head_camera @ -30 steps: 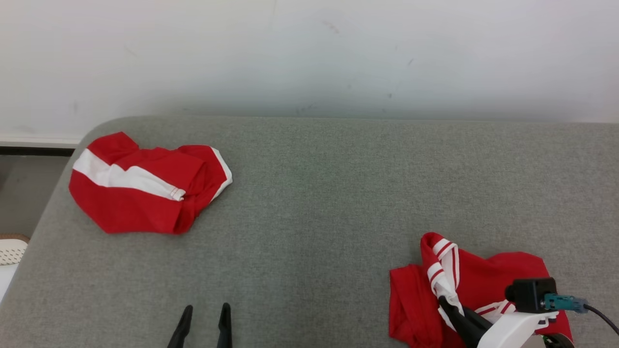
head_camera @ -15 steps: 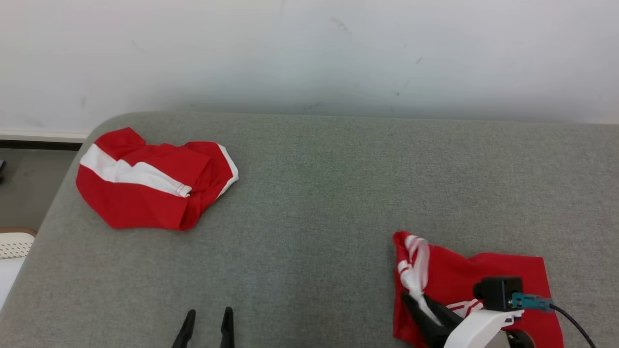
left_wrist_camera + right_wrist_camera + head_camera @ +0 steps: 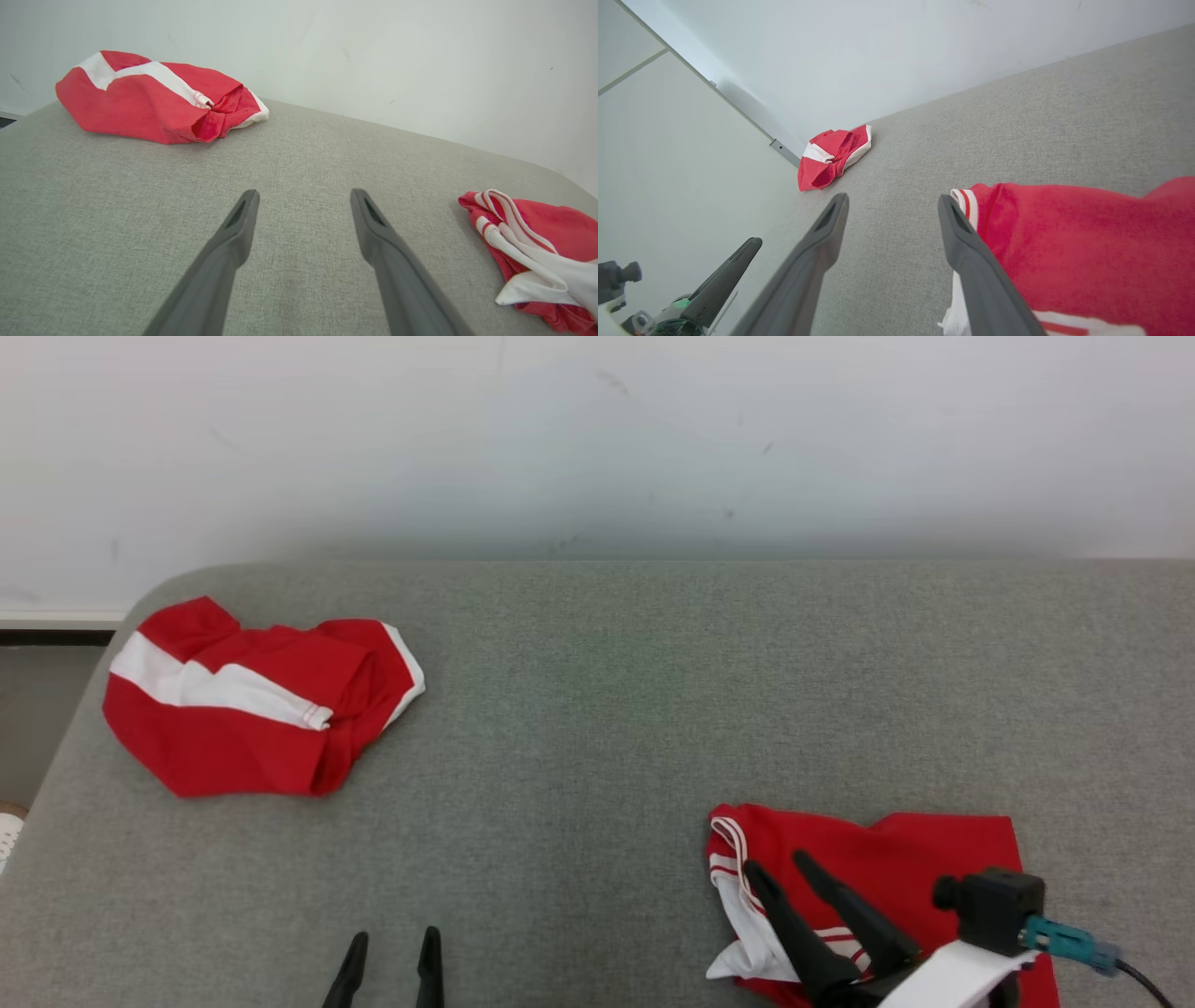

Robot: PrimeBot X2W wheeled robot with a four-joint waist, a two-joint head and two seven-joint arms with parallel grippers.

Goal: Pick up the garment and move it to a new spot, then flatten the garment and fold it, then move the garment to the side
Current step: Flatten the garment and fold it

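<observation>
Both empty: left fingers (image 3: 350, 971) spread; right fingers (image 3: 784, 919) spread above crumpled red jersey garment (image 3: 934, 859).

Crumpled red-and-white cloth (image 3: 233, 737) on grey padded surface (image 3: 597, 728), far left; white wall (image 3: 597, 439) behind.

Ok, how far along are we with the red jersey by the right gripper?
Not done yet: the garment lies down, loosely folded, at the near right of the grey surface. In hand: nothing; right gripper hovers open over its striped sleeve, left gripper open, idle. Left: likely tidying that fold, then moving it aside.
</observation>
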